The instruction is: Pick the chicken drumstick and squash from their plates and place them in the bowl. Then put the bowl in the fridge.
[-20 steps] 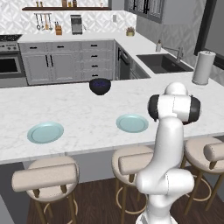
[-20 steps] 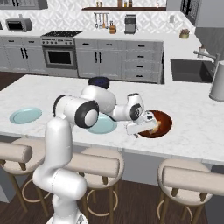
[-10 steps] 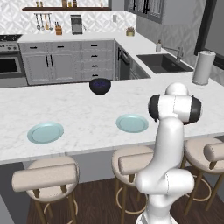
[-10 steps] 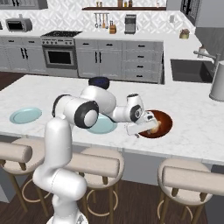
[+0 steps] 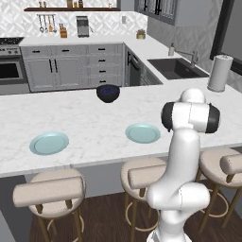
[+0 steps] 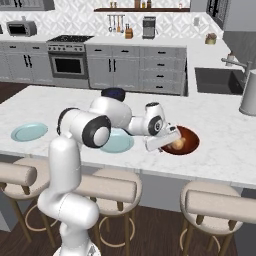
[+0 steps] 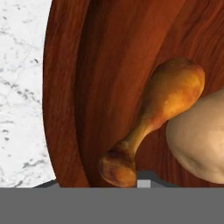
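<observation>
The reddish-brown bowl (image 6: 191,138) sits near the counter's front edge, right of the arm. Inside it lie the chicken drumstick (image 7: 168,103), bone end toward the camera, and the pale tan squash (image 7: 202,142) touching its thick end. My gripper (image 6: 166,144) is low at the bowl's left rim, and its fingers are hidden against the bowl. The hand view looks closely into the bowl (image 7: 109,61). Both pale blue-green plates (image 5: 49,142) (image 5: 142,133) are bare; they also show from the right as plates (image 6: 29,132) (image 6: 117,144). The fridge is out of view.
A dark navy bowl (image 5: 108,92) stands at the counter's far side. A paper towel roll (image 5: 219,72) and a sink (image 5: 177,67) are at the right. Padded stools (image 6: 112,187) line the counter's front edge.
</observation>
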